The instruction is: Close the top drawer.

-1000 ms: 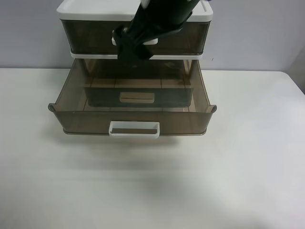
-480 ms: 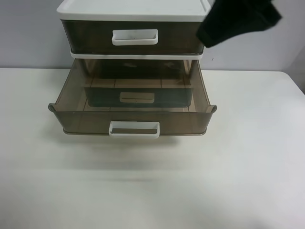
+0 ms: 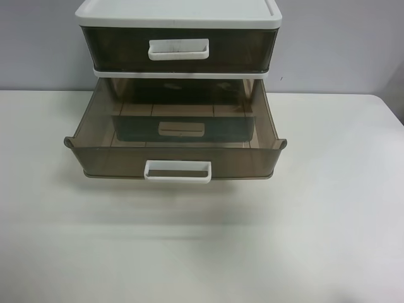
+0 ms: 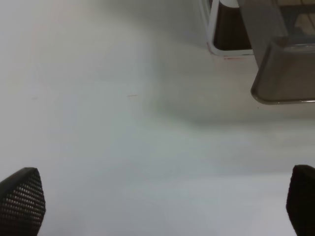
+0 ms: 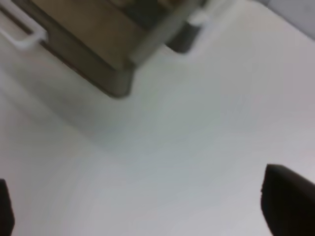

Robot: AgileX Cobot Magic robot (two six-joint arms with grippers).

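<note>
The top drawer (image 3: pixel 178 47), smoky brown with a scuffed white loop handle (image 3: pixel 178 48), sits pushed in flush under the cabinet's white lid (image 3: pixel 178 12). Neither arm shows in the exterior high view. My right gripper (image 5: pixel 147 209) is open and empty above the table, off one front corner of the pulled-out lower drawer (image 5: pixel 115 81). My left gripper (image 4: pixel 162 201) is open and empty above the table, off the lower drawer's other front corner (image 4: pixel 285 73).
The lower brown drawer (image 3: pixel 177 136) with a clean white handle (image 3: pixel 178 171) stands pulled far out over the white table (image 3: pixel 202 252) and is empty. A grey wall (image 3: pixel 341 44) stands behind the cabinet. The cabinet's base (image 4: pixel 231 34) shows in the left wrist view.
The dark arm that was in front of the top drawer's handle has swung up and to the exterior high view's right, then left that view. Both drawers have stayed put.
</note>
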